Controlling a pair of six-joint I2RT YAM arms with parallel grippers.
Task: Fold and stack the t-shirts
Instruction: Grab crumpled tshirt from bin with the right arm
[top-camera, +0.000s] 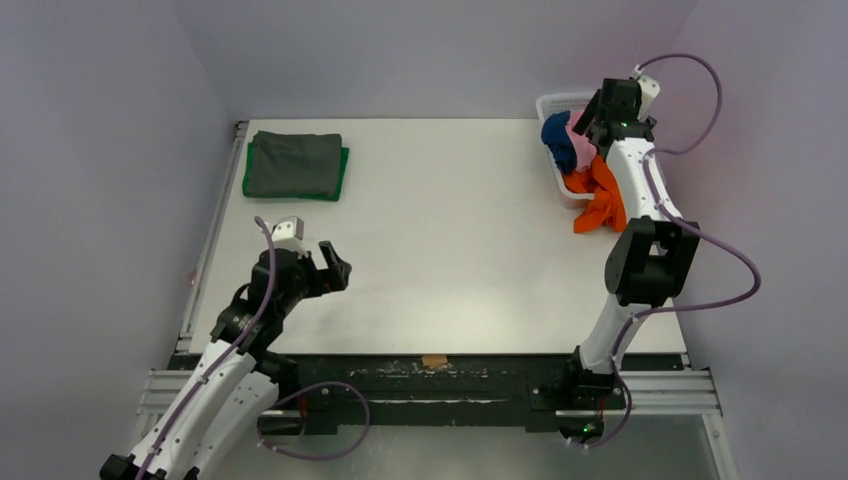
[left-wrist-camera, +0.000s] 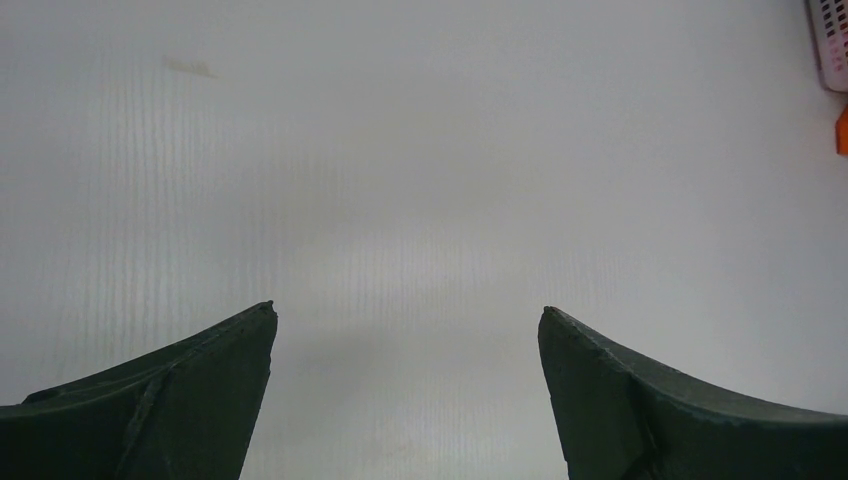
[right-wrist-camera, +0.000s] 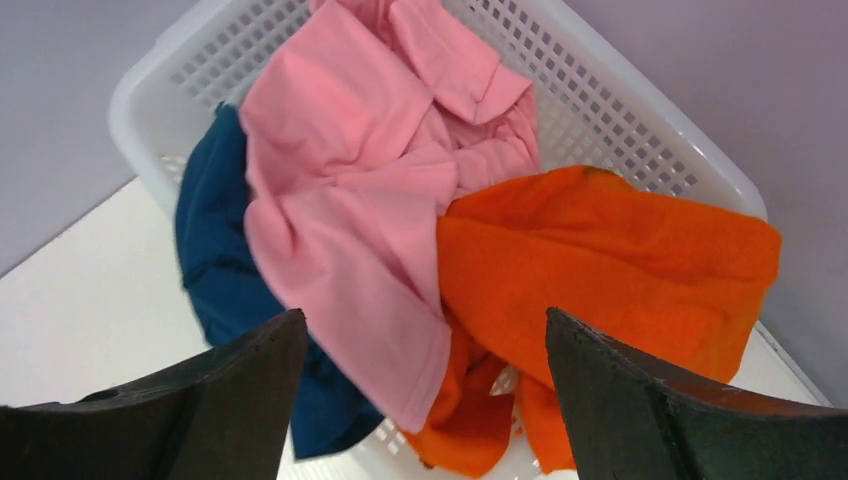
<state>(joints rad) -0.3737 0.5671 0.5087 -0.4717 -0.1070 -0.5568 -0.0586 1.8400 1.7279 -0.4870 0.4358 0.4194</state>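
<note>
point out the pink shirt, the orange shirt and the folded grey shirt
pink shirt (right-wrist-camera: 350, 180), right wrist view, middle of the cloth
orange shirt (right-wrist-camera: 610, 270), right wrist view, broad upper fold
dark grey shirt (top-camera: 295, 163), top external view, centre of folded top

green t-shirt mostly under grey t-shirt, basket partly behind right arm

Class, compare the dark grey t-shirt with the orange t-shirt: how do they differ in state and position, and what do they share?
The dark grey t-shirt is folded flat; the orange t-shirt is crumpled. The dark grey one lies on the green t-shirt at far left; the orange one spills over the rim of the white basket at far right. Both are plain cloth.
</note>
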